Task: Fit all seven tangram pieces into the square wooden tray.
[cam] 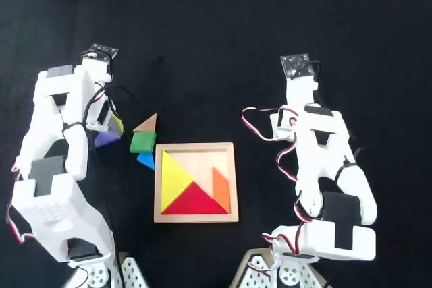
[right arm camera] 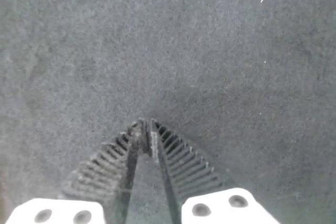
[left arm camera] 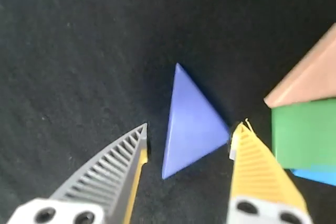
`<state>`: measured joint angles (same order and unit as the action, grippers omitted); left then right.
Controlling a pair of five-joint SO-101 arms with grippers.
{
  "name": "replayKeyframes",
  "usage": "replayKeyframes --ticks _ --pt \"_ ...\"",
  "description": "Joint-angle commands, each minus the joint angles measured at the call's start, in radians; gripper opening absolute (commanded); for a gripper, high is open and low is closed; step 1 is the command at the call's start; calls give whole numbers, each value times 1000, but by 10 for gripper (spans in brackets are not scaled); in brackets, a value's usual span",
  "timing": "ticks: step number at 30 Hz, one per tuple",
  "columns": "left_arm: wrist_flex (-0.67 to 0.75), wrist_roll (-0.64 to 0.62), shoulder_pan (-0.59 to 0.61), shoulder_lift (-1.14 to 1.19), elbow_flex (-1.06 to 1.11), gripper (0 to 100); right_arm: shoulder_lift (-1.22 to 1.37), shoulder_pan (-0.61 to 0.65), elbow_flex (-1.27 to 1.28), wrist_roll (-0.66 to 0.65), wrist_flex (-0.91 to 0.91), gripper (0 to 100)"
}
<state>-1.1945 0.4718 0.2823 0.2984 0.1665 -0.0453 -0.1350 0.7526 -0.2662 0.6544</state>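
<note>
My left gripper (left arm camera: pixel 191 129) stands wide around the purple triangle (left arm camera: pixel 185 109), probably light, stiff and smooth, so I would pinch its flat sides.

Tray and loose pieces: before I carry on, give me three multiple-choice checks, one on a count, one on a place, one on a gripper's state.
1. How many pieces lie in the tray?
A) three
B) five
C) seven

2. Where is the purple triangle?
A) in the tray
B) on the cloth, between the left gripper's fingers
C) stacked on the green square

3. The right gripper's fingers are:
A) wide open
B) shut on a piece
C) shut on nothing

Answers:
1 A: only a yellow piece, a red piece and an orange piece sit inside.
2 B: the left wrist view shows it flat on the cloth with an open finger at each side.
3 C: the fingers meet over bare cloth.
</note>
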Motion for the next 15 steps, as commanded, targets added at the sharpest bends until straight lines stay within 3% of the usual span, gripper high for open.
replayKeyframes --ticks 1,15 --pt "28 9 5 -3 -51 257 1 14 -38 -8 -2 11" --pt "17 118 -41 -12 -25 259 1 14 -38 -8 -3 11"
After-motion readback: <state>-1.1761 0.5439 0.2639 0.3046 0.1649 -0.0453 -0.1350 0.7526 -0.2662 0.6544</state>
